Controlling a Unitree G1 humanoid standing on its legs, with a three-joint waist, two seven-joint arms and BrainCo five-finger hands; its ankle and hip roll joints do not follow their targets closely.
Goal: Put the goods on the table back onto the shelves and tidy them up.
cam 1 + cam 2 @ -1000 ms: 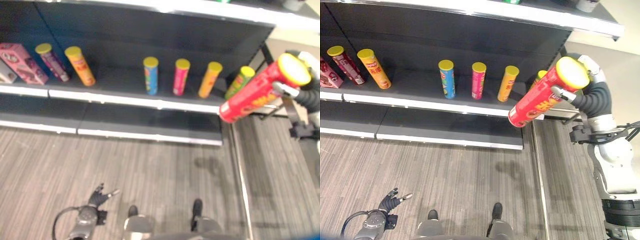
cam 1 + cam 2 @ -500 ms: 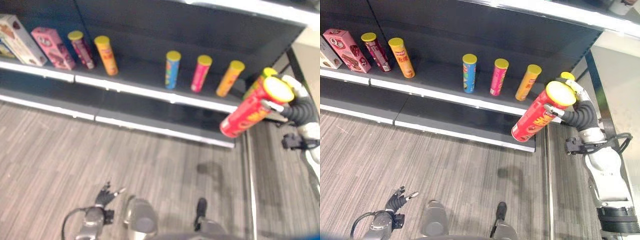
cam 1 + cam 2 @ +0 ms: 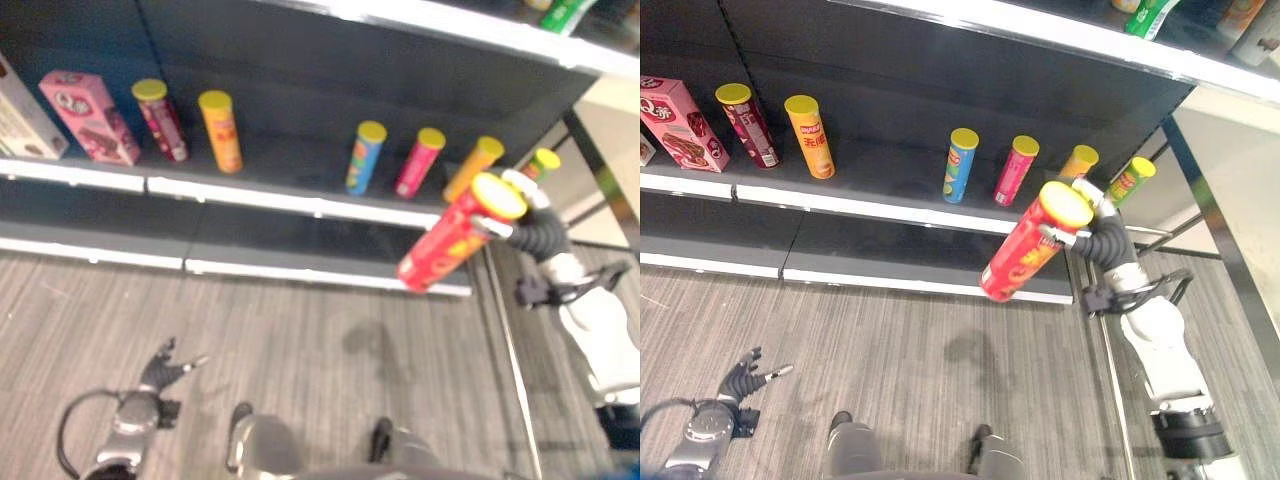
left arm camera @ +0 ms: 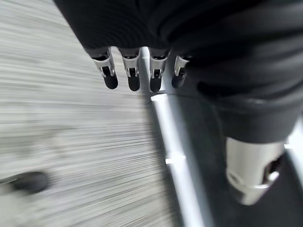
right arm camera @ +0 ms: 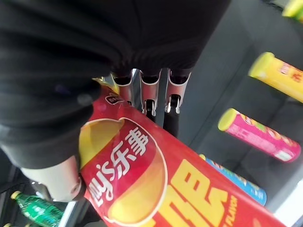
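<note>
The right robot hand [image 3: 1077, 222] is mostly in view beside the red tube [image 3: 1025, 252] it grips. At the left edge of the left eye view a box [image 3: 18, 112] is cut off. On the upper shelf [image 3: 1060, 28], upper right, green packages [image 3: 1148, 16] are cropped by the top edge. The left robot hand [image 3: 740, 380] is small, lower left.

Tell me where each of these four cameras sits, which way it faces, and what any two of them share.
Left eye view: on the head, looking down at the shelf and floor; right hand holds the red can, left hand hangs low.
Right eye view: beside it, same scene, same can, both hands.
Left wrist view: on the left wrist, looking along relaxed fingers at the floor.
Right wrist view: on the right wrist, along fingers curled round the can, toward shelved cans.
Shared: the pink can shows in the right eye and right wrist views.
</note>
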